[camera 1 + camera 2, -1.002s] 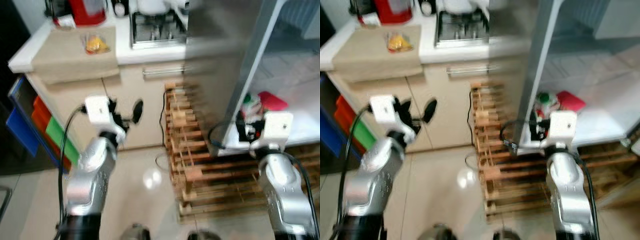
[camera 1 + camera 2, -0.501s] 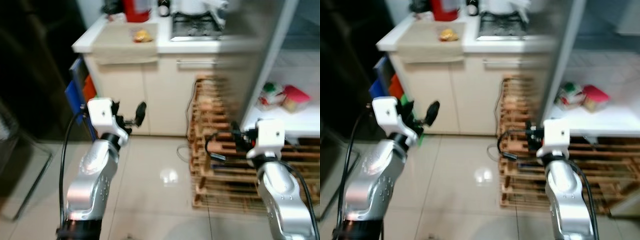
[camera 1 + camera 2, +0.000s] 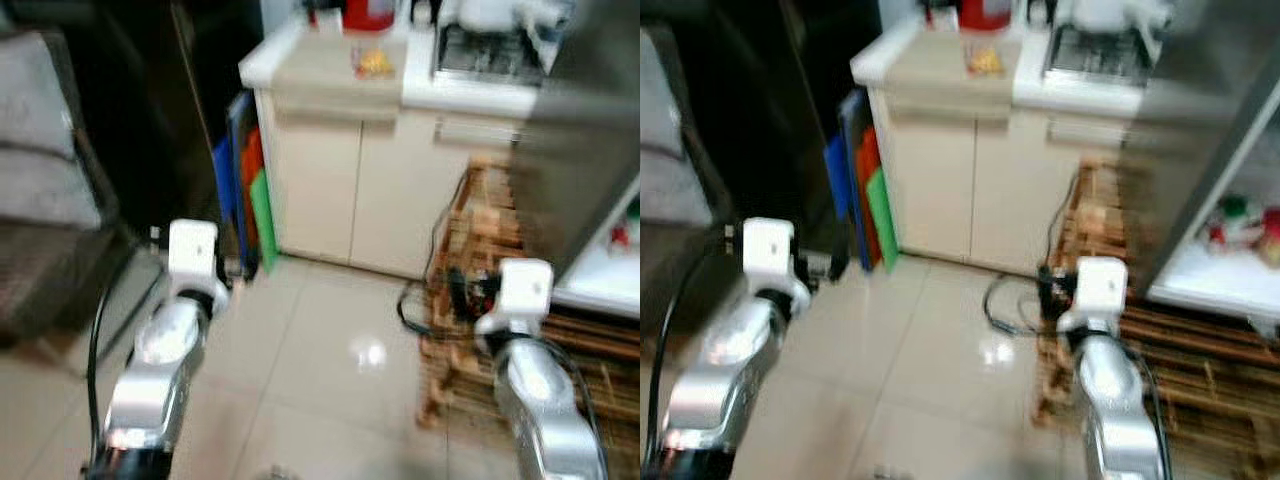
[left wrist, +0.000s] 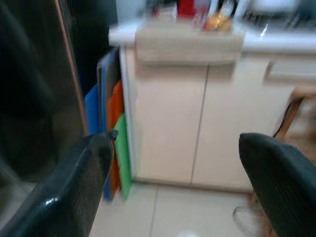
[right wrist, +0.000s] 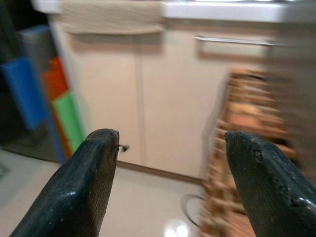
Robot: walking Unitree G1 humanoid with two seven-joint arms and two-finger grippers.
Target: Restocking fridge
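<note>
Your fridge (image 3: pixel 575 130) stood open at the frame's right edge, its goods (image 3: pixel 1232 215) too blurred to judge weight or grip. The cabinet (image 3: pixel 370 190) filled the upper centre; a wooden pallet (image 3: pixel 470 260) stood to the right. Your left gripper (image 4: pixel 173 163) and right gripper (image 5: pixel 168 163) were both spread wide, holding nothing.

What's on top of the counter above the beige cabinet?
On the counter: a tan cloth draped over its edge, a small yellow item, something red behind, and a stove. Blur hides finer detail.
</note>
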